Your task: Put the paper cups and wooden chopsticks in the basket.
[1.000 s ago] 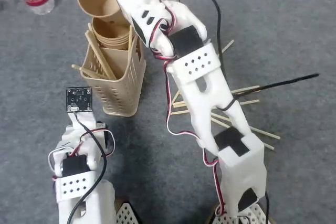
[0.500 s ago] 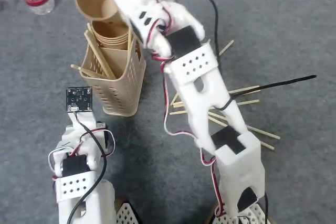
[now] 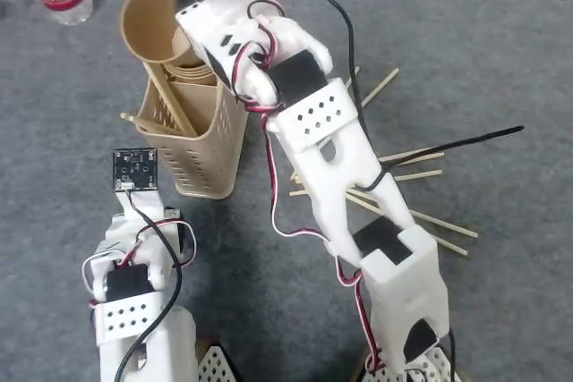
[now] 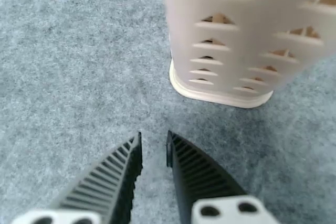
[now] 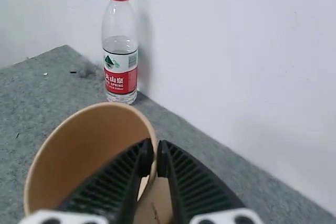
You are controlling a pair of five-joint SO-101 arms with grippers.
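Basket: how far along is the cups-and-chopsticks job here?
Done: stacked cups and a few chopsticks stand in the basket. In hand: the right gripper is shut on the rim of a paper cup above the basket. Left: several loose chopsticks lie on the carpet beside that arm. The left gripper is empty by the basket's base.

basket (image 3: 201,154): beige, upright | paper cup (image 3: 157,20): tilted over basket's far rim | stacked cups (image 3: 192,73): inside basket | chopsticks (image 3: 170,100): leaning inside basket | loose chopsticks (image 3: 439,224): scattered right of basket
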